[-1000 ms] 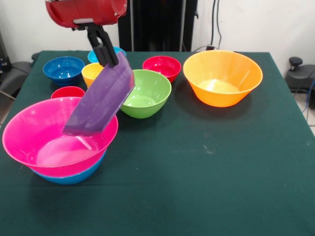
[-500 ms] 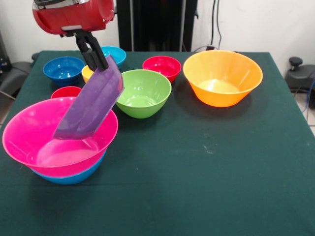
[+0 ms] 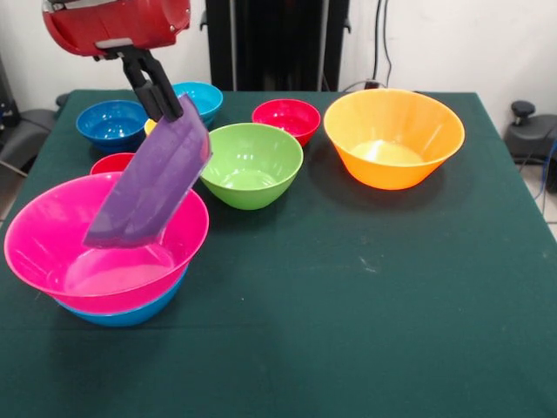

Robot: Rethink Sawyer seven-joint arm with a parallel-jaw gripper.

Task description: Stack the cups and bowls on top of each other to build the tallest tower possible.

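Carrying the purple bowl [image 3: 150, 187], the gripper [image 3: 164, 109] pinches its rim, so the bowl hangs steeply tilted, almost on edge, with its lower part above the hollow of the pink bowl [image 3: 52, 231]. The pink bowl sits nested in a blue bowl [image 3: 130, 313], whose wall peeps out beneath it, near the table's [image 3: 365, 331] front-left corner; that pair is the tower so far.

The step in hand looks to be adding purple to it. Next, the bowl should be levelled, centred over the pink one and lowered until it seats; letting go while it is this tilted risks it landing skewed or sliding out.

Unstacked as yet: a green bowl [image 3: 252, 165] mid-table, an orange bowl [image 3: 393, 138] toward the back-right, a red bowl [image 3: 285, 119] between them further back, a dark blue bowl [image 3: 111, 124] and a light blue bowl [image 3: 200, 97] at the back-left. A red cup [image 3: 113, 163] peeps out just behind the pink rim, and a sliver of yellow cup [image 3: 150, 127] shows behind the gripper.
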